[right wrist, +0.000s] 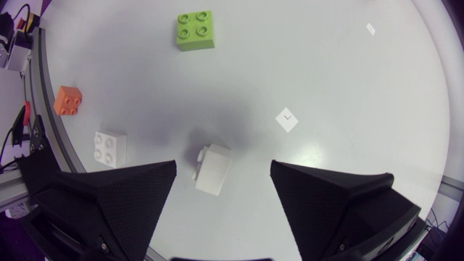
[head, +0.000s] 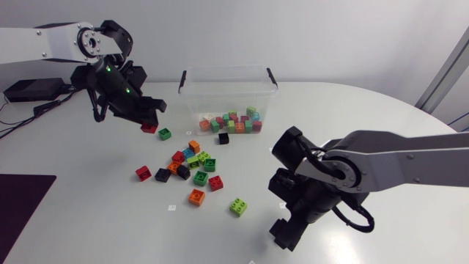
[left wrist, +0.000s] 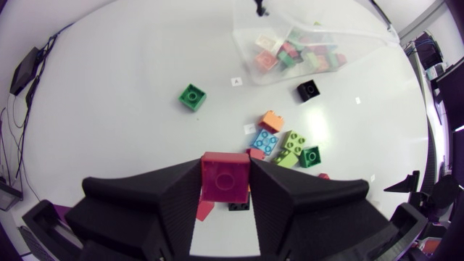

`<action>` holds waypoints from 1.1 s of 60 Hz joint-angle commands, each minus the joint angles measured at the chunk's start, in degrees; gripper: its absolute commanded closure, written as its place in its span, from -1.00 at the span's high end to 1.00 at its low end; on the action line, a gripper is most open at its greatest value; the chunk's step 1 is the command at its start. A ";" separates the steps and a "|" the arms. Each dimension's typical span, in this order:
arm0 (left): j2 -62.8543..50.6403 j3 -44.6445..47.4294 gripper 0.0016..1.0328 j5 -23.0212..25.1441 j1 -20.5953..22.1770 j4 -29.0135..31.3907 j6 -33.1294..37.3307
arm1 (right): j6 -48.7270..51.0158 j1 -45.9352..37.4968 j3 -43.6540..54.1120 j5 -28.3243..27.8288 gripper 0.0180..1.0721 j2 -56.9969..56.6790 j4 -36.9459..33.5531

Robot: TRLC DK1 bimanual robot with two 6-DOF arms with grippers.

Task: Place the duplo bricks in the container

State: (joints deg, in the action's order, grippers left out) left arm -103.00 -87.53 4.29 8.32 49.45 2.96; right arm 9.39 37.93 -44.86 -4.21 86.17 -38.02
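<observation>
— What does the overhead view show?

— A white desk (head: pixel 88 220). A clear container (head: pixel 192 94) stands at the upper centre of the frame, with a heap of coloured bricks (head: pixel 233 122) inside, against its near wall. The left arm enters from the upper left, and the left gripper (head: pixel 150 117) hangs above the desk, left of the container.

— Is it holding anything?

— Yes. In the left wrist view its two fingers (left wrist: pixel 170 199) press a red brick (left wrist: pixel 225 175) from both sides, with the hollow underside facing the camera.

— Where are the loose bricks?

— Overhead, a green brick (head: pixel 165 133) lies just right of the held one. A black brick (head: pixel 223 138) sits near the container's front. A mixed cluster (head: pixel 192 163) fills the frame's centre. An orange brick (head: pixel 196 196) and a lime brick (head: pixel 238 207) lie lower in the frame, apart from the cluster.

— And the right arm?

— It enters from the right edge. The right gripper (head: pixel 286 233) is low over the desk at the lower centre-right, near the lime brick. In the right wrist view its fingers (right wrist: pixel 123 196) stand wide apart. A white brick (right wrist: pixel 212 168) lies on the desk between them, touching neither. A second white brick (right wrist: pixel 109 148) lies beside one finger, and the orange and lime bricks lie ahead of the gripper.
</observation>
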 commanded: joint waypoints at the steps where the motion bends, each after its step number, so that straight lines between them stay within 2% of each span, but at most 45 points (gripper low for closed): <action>1: 2.19 -2.83 -0.52 1.24 0.82 0.65 -0.32 | -1.57 1.00 1.71 0.78 0.72 2.16 1.19; 20: 3.60 -7.40 -0.52 3.00 4.60 0.56 -1.20 | -2.80 2.15 2.50 1.92 0.42 6.11 4.09; 24: 3.51 -8.36 -0.52 3.26 5.48 0.47 -1.29 | -2.80 2.15 2.59 2.19 0.28 6.47 4.36; 26: 3.16 -9.51 -0.52 3.26 6.19 0.38 -1.38 | -2.88 2.06 2.67 2.36 0.15 6.99 5.06; 40: 1.40 -12.67 -0.52 3.35 9.09 -0.85 -1.56 | -2.97 2.06 3.03 2.71 -0.34 7.34 5.94; 50: 0.70 -13.28 -0.52 3.97 10.76 -4.28 -1.47 | -3.06 2.06 2.94 3.59 -0.36 6.03 4.89; 66: -2.82 -16.54 -0.52 4.41 12.78 -8.23 -1.56 | -2.97 0.39 -0.14 4.30 -0.36 -0.83 -1.35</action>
State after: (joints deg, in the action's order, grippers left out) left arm -103.81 -101.51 8.34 20.62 42.74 2.76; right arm 7.49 39.24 -43.72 -0.34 87.96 -37.56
